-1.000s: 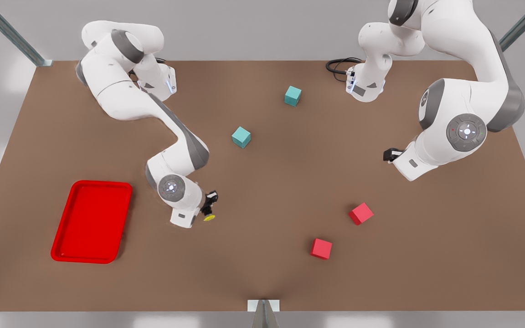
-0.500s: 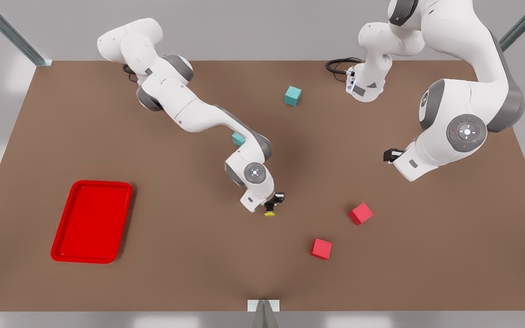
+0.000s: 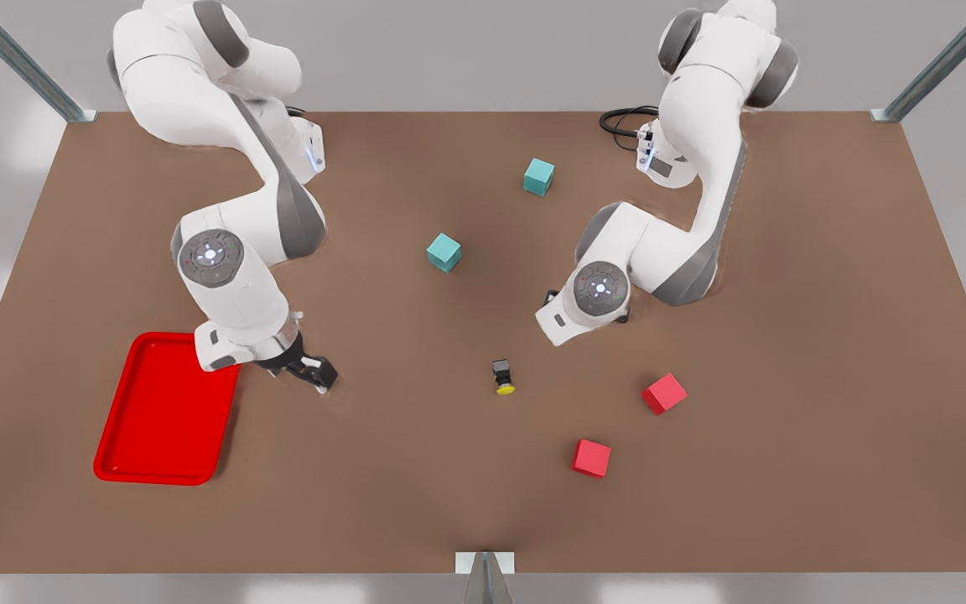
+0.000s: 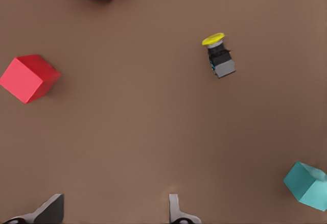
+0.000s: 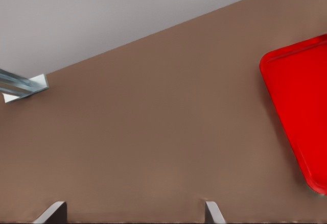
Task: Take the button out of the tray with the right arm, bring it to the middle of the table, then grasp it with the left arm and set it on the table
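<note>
Button (image 3: 503,377) on side mid-table (image 3: 449,503), yellow cap forward; red tray (image 3: 166,411) empty.

Simulated robot test cell: bare matte brown tabletop (image 3: 483,503) framed by metal corner struts (image 3: 18,59), plain grey walls, two white arms bolted at its far edge, scattered coloured cubes (image 3: 444,252).

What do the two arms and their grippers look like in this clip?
Both arms are alike: glossy white rounded segments with grey joint bands and a round grey cap with small lights near each wrist. The right gripper is black with two fingers. The left gripper shows dark grey fingertips. A black cable coils on the table by one base.
</note>
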